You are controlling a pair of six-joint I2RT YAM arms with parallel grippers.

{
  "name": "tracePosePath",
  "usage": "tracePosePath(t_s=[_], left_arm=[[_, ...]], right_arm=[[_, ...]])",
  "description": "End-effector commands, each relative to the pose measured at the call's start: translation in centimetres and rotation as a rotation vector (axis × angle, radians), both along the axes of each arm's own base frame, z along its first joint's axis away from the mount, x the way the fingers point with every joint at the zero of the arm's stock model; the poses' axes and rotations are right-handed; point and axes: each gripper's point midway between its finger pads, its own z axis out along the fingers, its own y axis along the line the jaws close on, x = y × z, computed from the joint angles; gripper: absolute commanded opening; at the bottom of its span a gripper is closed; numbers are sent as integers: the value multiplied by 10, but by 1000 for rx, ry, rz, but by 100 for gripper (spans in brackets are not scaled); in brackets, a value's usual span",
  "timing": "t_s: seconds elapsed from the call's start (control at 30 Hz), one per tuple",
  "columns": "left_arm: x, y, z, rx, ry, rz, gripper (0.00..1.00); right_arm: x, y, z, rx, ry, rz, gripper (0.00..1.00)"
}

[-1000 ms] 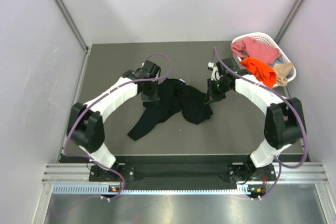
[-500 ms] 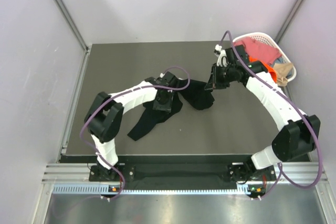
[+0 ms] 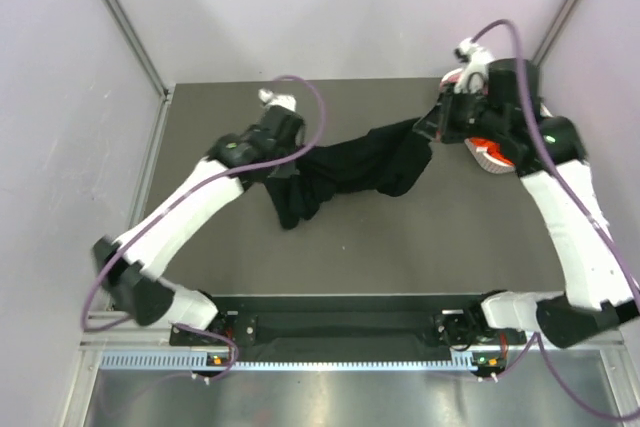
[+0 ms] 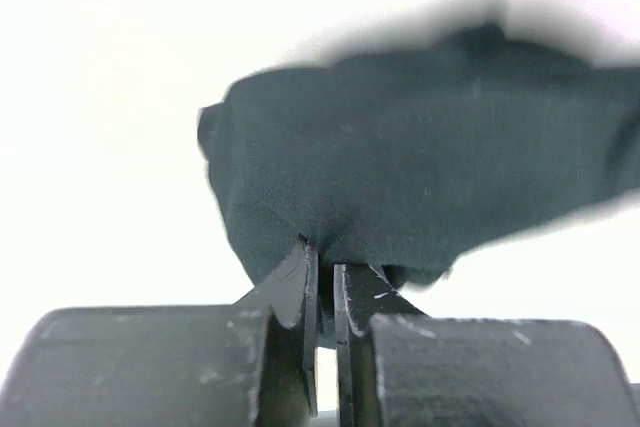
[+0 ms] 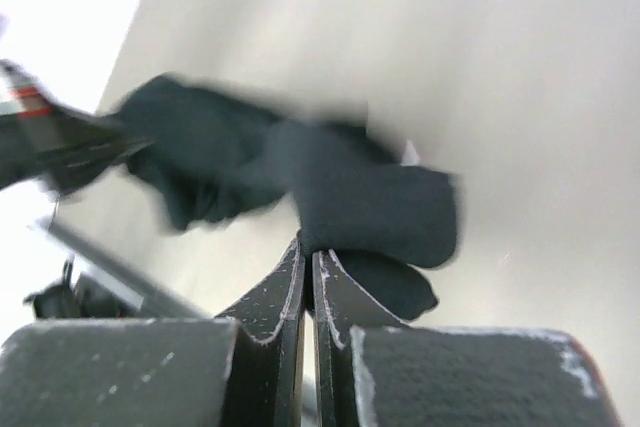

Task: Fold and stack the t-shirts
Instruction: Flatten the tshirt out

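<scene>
Stretching the black t-shirt point(image 3: 350, 172) between two pinches was the step in hand, and by my judgement doing it well meant drawing the arms apart evenly until the cloth hung flat, then lowering it onto the bench point(image 3: 400, 237) without letting either pinch slip. The left gripper point(image 3: 284, 171) had its jaws pressed together on a bunched fold, clear in the left wrist view, where the fingertips point(image 4: 305, 272) nipped dark cloth point(image 4: 420, 187) with only a sliver between them. The right gripper point(image 3: 428, 133) was likewise clamped on the other end, its wrist view showing the shirt point(image 5: 370, 197) trailing away from the shut tips point(image 5: 308, 252). The shirt spanned the far half of the bench as a sagging rope, not a sheet, with a loose tail drooping below the left pinch, so both holds looked to be on gathered cloth, not on clean corners or shoulders; a regrasp might be needed before any fold. The basket point(image 3: 492, 160) at the far right corner was mostly hidden behind the right arm. A second earlier the shirt had lain crumpled mid-bench with both arms low beside it; half a second earlier the left arm had reached further in toward the centre; now both arms were raised and spread, and the cloth was pulled long between them.
</scene>
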Motion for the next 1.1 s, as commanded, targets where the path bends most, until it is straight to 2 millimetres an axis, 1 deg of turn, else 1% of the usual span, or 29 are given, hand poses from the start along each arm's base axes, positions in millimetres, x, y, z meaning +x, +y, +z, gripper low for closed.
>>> tracePosePath(t_s=[0.0, 0.07, 0.1, 0.13, 0.17, 0.2, 0.27, 0.3, 0.33, 0.37, 0.4, 0.43, 0.47, 0.5, 0.53, 0.57, 0.6, 0.63, 0.67, 0.7, 0.73, 0.8, 0.83, 0.87, 0.93, 0.97, 1.0, 1.03, 1.07], left_arm=[[-19, 47, 111, -71, -287, 81, 0], [-27, 58, 136, -103, -360, 93, 0], [-32, 62, 146, -116, -390, 83, 0], [-38, 67, 159, -134, -425, 76, 0], [-40, 67, 167, -145, -443, 58, 0], [-41, 69, 170, -130, -452, 47, 0], [-36, 71, 169, -93, -454, 50, 0], [-31, 70, 167, -50, -458, 34, 2], [-25, 75, 165, 3, -459, 52, 4], [-12, 72, 161, 57, -445, 64, 7], [-4, 74, 159, 117, -438, 68, 8], [16, 72, 145, 186, -401, 94, 9], [26, 71, 152, 189, -403, 106, 8], [34, 70, 147, 191, -376, 119, 5], [51, 62, 132, 205, -332, 118, 2], [58, 58, 136, 201, -342, 119, 2], [63, 56, 133, 222, -335, 116, 2], [70, 55, 120, 265, -299, 123, 4], [74, 57, 124, 285, -304, 144, 2], [75, 57, 122, 294, -294, 146, 0], [76, 56, 122, 294, -292, 143, 0], [78, 55, 128, 273, -326, 139, 0], [76, 57, 135, 255, -352, 146, 0], [79, 55, 140, 236, -379, 150, 0], [83, 53, 149, 212, -412, 151, 0], [87, 50, 160, 189, -441, 151, 0], [92, 47, 172, 176, -476, 149, 0], [99, 47, 176, 183, -493, 170, 0], [103, 48, 194, 161, -539, 189, 0]], right_arm=[[-35, -40, 112, 21, -374, -98, 0], [-49, -56, 137, 32, -456, -160, 0], [-64, -66, 151, 50, -507, -194, 0], [-68, -75, 157, 50, -529, -237, 0], [-73, -78, 161, 62, -545, -245, 0], [-76, -84, 161, 62, -551, -273, 0], [-72, -86, 157, 65, -539, -298, 0], [-63, -84, 151, 57, -524, -303, 0], [-56, -84, 146, 50, -511, -320, 0], [-48, -81, 143, 52, -499, -323, 0], [-30, -75, 138, 48, -477, -326, 0], [-20, -68, 135, 57, -460, -317, 0], [-1, -58, 125, 59, -419, -308, 0], [8, -52, 130, 79, -428, -297, 0], [14, -44, 129, 92, -421, -276, 0], [21, -42, 127, 103, -407, -283, 0], [30, -34, 121, 104, -381, -261, 0], [34, -32, 118, 101, -374, -257, 0], [39, -32, 114, 90, -364, -255, 0], [46, -31, 112, 83, -356, -252, 0], [48, -30, 112, 78, -357, -247, 0], [53, -33, 119, 62, -386, -248, 0], [56, -33, 123, 62, -398, -250, 0], [61, -39, 128, 64, -417, -268, 0], [70, -44, 142, 71, -448, -286, 0], [77, -53, 149, 75, -460, -316, 0], [85, -55, 164, 94, -491, -325, 0], [90, -57, 173, 108, -504, -334, 0], [94, -60, 182, 135, -519, -336, 0]])
